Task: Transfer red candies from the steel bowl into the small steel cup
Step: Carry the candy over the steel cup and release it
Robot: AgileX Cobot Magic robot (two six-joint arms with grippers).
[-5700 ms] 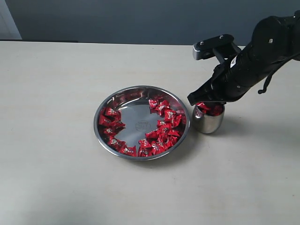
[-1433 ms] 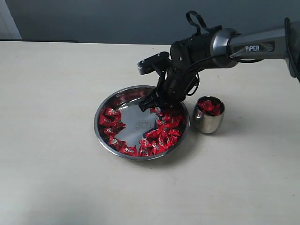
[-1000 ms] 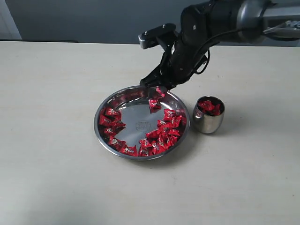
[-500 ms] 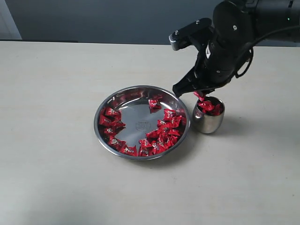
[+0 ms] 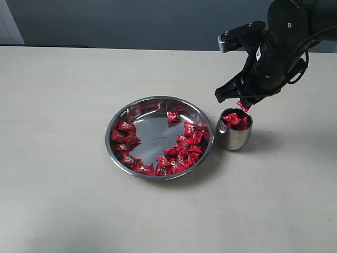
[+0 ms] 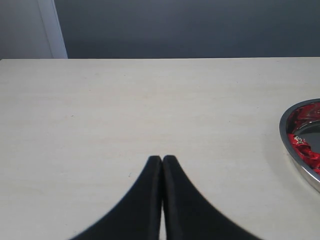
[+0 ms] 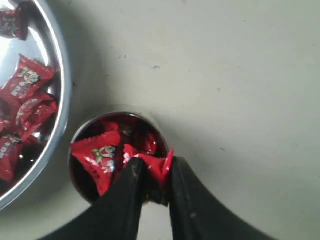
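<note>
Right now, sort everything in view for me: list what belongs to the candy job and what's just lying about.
Job in hand:
- red candies
- steel bowl
- small steel cup
- right gripper, shut on a red candy over the cup

Not in use:
- left gripper, shut, idle above the table
- no loose clutter shows

Soft even light, faint shadows

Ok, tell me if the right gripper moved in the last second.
Yes: the right gripper, holding a candy, shifted slightly right, staying above the cup.
</note>
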